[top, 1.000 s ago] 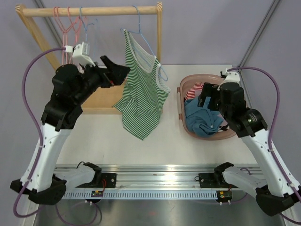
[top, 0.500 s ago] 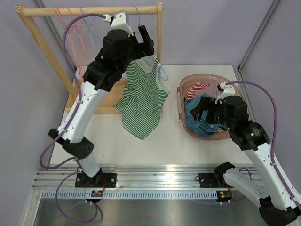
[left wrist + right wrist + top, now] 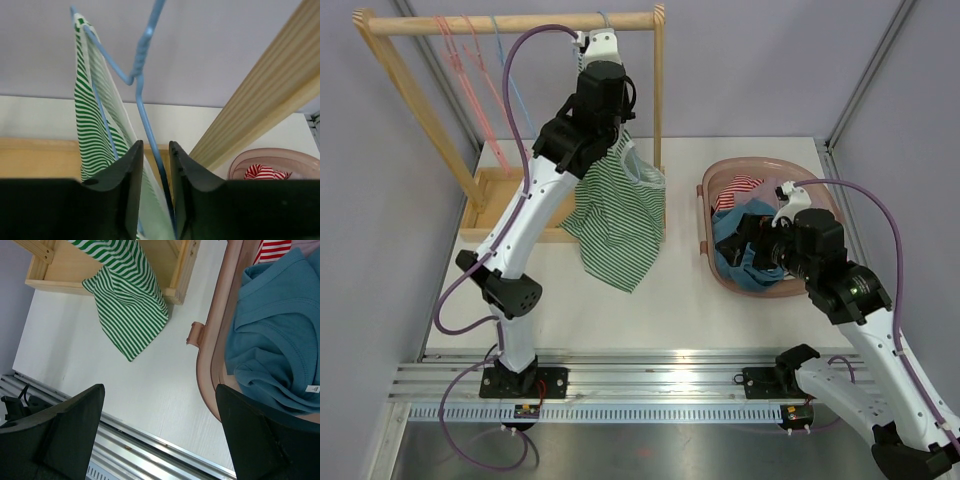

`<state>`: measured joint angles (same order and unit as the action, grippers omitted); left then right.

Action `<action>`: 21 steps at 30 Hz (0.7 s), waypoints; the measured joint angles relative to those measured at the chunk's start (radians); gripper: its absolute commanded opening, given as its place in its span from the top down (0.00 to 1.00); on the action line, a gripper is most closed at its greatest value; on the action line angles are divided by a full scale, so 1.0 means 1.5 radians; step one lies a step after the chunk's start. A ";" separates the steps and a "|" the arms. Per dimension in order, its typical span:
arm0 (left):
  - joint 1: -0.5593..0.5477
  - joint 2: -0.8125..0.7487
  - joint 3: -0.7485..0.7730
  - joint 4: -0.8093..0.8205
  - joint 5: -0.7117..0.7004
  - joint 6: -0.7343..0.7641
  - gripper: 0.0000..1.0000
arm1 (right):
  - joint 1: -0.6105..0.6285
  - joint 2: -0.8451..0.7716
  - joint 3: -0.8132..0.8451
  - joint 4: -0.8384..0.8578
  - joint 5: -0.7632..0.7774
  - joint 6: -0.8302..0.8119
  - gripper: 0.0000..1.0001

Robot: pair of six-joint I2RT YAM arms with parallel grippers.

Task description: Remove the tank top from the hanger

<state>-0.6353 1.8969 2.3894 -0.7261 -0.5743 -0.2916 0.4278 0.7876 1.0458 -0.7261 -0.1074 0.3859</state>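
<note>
A green-and-white striped tank top point(image 3: 620, 215) hangs on a blue wire hanger point(image 3: 605, 18) from the wooden rod point(image 3: 470, 22). My left gripper point(image 3: 617, 118) reaches up just under the rod, at the hanger's sloping right arm. In the left wrist view the jaws point(image 3: 155, 145) stand narrow around the blue hanger point(image 3: 142, 65) wire, which lies against the right finger, with pale fabric of the tank top point(image 3: 90, 130) pressed beside it. My right gripper point(image 3: 755, 245) hovers open over the pink basket's left side; nothing is between its fingers point(image 3: 160, 405).
The pink laundry basket point(image 3: 715, 180) at the right holds a blue garment point(image 3: 275, 340) and a red-striped one point(image 3: 740, 187). Pink and blue empty hangers point(image 3: 455, 40) hang at the rod's left end. The rack's wooden base point(image 3: 495, 185) and right post point(image 3: 659, 90) stand beside the tank top.
My left arm swung from left of the tank top to the hanger's sloping right arm, and its jaws went from wide open to narrow around the wire. The right gripper drifted slightly toward the near side.
</note>
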 measured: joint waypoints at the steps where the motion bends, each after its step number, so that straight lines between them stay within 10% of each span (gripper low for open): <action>1: 0.002 -0.001 0.000 0.000 -0.003 0.003 0.85 | 0.000 0.000 -0.001 0.002 -0.004 0.000 0.01; 3: 0.009 -0.003 -0.001 -0.002 -0.005 0.003 1.00 | 0.000 0.000 -0.003 0.004 -0.011 0.001 0.01; 21: 0.064 -0.149 -0.018 -0.081 0.086 0.020 1.00 | 0.000 0.027 -0.005 0.042 -0.051 0.007 0.01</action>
<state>-0.5400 1.6733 2.3631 -0.8471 -0.4450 -0.2615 0.4278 0.8288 1.0389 -0.6632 -0.1844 0.3965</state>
